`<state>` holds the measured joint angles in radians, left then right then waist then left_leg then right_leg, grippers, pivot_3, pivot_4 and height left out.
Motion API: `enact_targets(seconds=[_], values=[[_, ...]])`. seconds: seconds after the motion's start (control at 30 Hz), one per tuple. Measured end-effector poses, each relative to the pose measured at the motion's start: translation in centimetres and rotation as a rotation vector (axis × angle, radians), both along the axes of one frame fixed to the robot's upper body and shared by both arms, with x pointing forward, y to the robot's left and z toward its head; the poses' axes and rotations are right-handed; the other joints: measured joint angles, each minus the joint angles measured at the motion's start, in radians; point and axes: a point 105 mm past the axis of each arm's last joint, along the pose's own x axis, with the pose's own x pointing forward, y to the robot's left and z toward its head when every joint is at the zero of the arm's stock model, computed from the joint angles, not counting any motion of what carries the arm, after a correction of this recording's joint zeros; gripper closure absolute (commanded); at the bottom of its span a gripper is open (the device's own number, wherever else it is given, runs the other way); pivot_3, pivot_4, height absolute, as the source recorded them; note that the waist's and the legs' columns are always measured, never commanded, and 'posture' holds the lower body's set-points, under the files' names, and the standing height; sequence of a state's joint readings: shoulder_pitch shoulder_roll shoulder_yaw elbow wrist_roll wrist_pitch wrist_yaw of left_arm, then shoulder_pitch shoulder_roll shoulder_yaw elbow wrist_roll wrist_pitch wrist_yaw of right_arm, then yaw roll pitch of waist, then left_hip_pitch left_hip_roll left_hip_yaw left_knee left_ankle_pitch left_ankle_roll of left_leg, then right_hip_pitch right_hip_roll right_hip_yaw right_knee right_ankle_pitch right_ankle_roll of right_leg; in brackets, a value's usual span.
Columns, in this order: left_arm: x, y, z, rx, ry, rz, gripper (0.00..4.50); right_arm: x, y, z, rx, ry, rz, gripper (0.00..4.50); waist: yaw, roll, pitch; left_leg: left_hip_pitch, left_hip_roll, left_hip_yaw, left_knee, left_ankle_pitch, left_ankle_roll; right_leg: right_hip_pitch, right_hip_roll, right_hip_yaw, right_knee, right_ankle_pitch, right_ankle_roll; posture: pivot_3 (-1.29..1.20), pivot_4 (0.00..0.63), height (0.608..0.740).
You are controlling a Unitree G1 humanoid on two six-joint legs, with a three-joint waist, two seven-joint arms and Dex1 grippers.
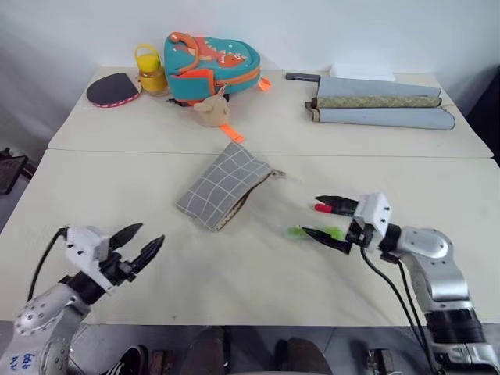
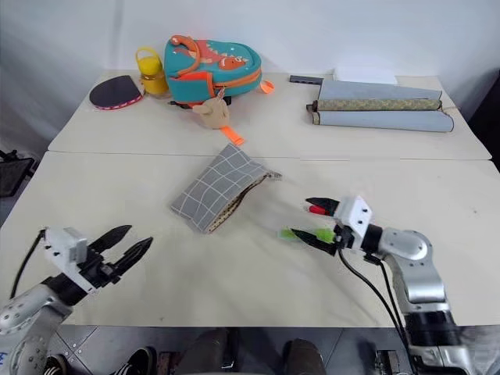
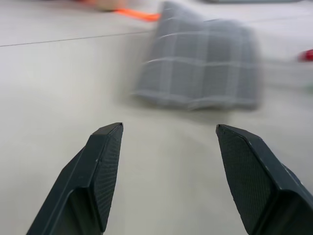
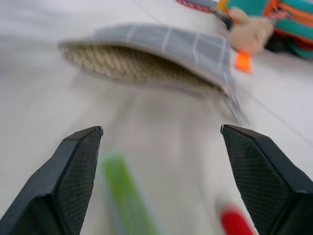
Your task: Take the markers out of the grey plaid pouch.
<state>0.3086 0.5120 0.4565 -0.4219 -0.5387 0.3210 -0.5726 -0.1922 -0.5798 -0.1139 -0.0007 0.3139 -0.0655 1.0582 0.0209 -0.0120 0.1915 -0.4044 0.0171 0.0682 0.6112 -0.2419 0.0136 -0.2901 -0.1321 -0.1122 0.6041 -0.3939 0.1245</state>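
Since both markers — red (image 1: 322, 208) and green (image 1: 312, 232) — lie on the table between the wide-open, empty right gripper (image 1: 334, 222) and the grey plaid pouch (image 1: 223, 186) (mouth toward the right edge), the less widely spread, empty left gripper (image 1: 139, 244) is farther

Grey pouch (image 1: 223, 186) with white grid lines, red marker (image 1: 322, 208), green marker (image 1: 312, 232), teal-and-orange backpack (image 1: 211, 65).

Markers (image 1: 316, 219) beside open pouch (image 1: 221, 186)

Two cream-white tables (image 1: 258, 137) stand butted together, their seam running from nine to three o'clock. A plain white wall (image 1: 312, 31) rises at twelve o'clock. Soft, even light falls everywhere.
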Motion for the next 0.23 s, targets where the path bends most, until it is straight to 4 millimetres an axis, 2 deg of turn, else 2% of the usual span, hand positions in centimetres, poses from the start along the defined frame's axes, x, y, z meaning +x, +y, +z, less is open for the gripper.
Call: enact_targets(seconds=[0.07, 0.17, 0.23], values=[[-0.5, 0.4, -0.5, 0.005, 0.008, 0.023, 1.27, -0.3, -1.7, -0.2, 0.006, -0.009, -0.049, 0.48, 0.0, 0.0, 0.0, 0.0, 0.0, 0.0, 0.0, 0.0, 0.0, 0.0, 0.0, 0.0, 0.0, 0.0, 0.0, 0.0, 0.15, 0.74], [-1.1, 1.0, -1.4, 0.006, 0.019, 0.045, 1.27, -0.7, -5.1, -1.7, -0.021, 0.036, -0.141, 0.48, 0.001, 0.0, 0.0, 0.0, 0.001, 0.001, 0.0, 0.0, 0.0, 0.0, 0.0, 0.001, -0.002, 0.0, 0.0, 0.0, 0.15, 0.74], [-1.1, 1.6, -1.9, 0.0, 0.028, 0.065, 1.27, -0.9, -6.1, -2.2, -0.036, 0.054, -0.148, 0.48, 0.002, 0.0, 0.0, 0.0, 0.001, 0.002, 0.0, 0.0, 0.0, 0.0, 0.0, 0.001, -0.002, -0.001, -0.001, 0.0, 0.15, 0.74]])
